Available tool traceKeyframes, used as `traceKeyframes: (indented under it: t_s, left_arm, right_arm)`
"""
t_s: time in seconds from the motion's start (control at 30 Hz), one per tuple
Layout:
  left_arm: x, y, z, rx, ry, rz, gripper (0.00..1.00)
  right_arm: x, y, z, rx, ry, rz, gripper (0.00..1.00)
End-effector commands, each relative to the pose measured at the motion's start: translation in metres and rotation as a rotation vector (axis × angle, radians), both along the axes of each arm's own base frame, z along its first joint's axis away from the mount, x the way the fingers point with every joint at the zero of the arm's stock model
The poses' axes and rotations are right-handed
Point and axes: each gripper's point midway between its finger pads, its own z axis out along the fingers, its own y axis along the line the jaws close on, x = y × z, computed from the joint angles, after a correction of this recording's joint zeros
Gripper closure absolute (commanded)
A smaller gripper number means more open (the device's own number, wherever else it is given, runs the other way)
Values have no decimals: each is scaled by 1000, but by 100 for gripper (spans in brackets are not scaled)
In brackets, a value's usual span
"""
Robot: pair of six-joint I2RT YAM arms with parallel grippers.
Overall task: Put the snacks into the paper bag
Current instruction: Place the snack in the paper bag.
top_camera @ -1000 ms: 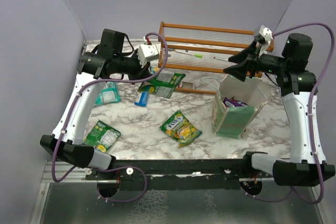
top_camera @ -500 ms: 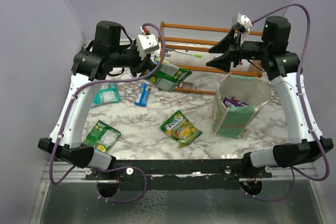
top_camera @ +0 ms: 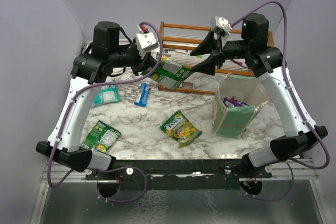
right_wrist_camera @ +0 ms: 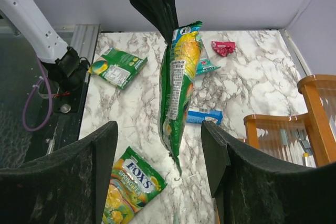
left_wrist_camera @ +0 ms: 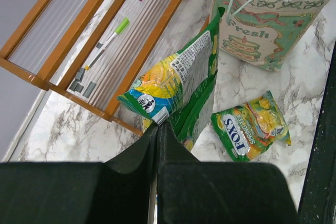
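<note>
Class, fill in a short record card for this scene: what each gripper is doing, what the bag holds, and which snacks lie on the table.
left gripper: shut on a green-and-yellow packet, lifted off the table
right gripper: open, facing that packet, holding nothing
paper bag: upright, purple packet inside
lying on the table: Fox's packet, green packet, teal packet, blue bar, red-pink packet
at the back: wooden rack
</note>
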Motion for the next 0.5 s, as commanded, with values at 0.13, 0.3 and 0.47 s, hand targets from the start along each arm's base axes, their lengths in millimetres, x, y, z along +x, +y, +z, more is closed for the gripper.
traceKeyframes:
  t_s: [0.13,0.3,0.47]
  left_arm:
    - [-20,-9,39,-107,-79,-65,100]
    - [-26,-11,45,-132,-76,-82,100]
    - [-28,-12,46,-143,-66,-90,100]
  right_arm:
    - [13,23,-19,-59,-24,-8,35]
    - [19,32,-39,-90,6,-11,36]
    - [19,38,-47,-95,40,-3,54]
